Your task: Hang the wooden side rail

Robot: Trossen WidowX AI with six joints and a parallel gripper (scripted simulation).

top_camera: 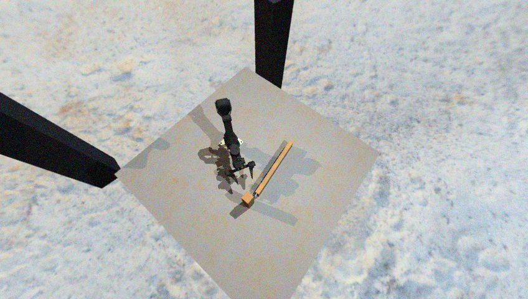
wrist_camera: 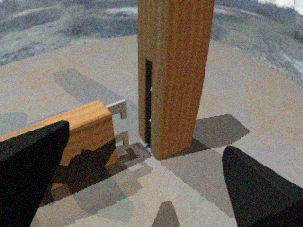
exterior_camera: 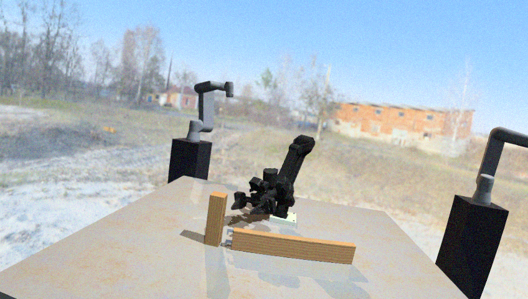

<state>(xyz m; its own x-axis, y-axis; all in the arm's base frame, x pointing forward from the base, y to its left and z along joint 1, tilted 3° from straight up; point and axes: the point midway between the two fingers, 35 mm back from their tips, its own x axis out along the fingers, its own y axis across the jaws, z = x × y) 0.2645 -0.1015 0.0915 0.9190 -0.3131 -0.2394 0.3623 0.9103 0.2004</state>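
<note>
The wooden rail (top_camera: 274, 168) (exterior_camera: 292, 247) (wrist_camera: 92, 113) stands on its narrow edge on the table. Its two steel hooks, the upper one (wrist_camera: 123, 108) and the lower one (wrist_camera: 124, 138), point at the upright headboard post (top_camera: 247, 199) (exterior_camera: 215, 218) (wrist_camera: 182, 71), with a small gap between. The hooks are outside the dark slot (wrist_camera: 149, 101), where two small pins show in the wrist view. My gripper (top_camera: 244, 180) (exterior_camera: 244, 210) (wrist_camera: 149, 142) is open and empty, on the robot-base side of the post and rail, touching neither. In the wrist view the left finger hides part of the rail.
My arm's pale base plate (exterior_camera: 283, 219) is on the table (top_camera: 259, 244) (exterior_camera: 111, 251), behind the rail in the exterior view. Black pedestals (exterior_camera: 190, 159) (exterior_camera: 472, 240) carrying grey arms stand beyond the table's edges. Shadows of the arm and post cross the table.
</note>
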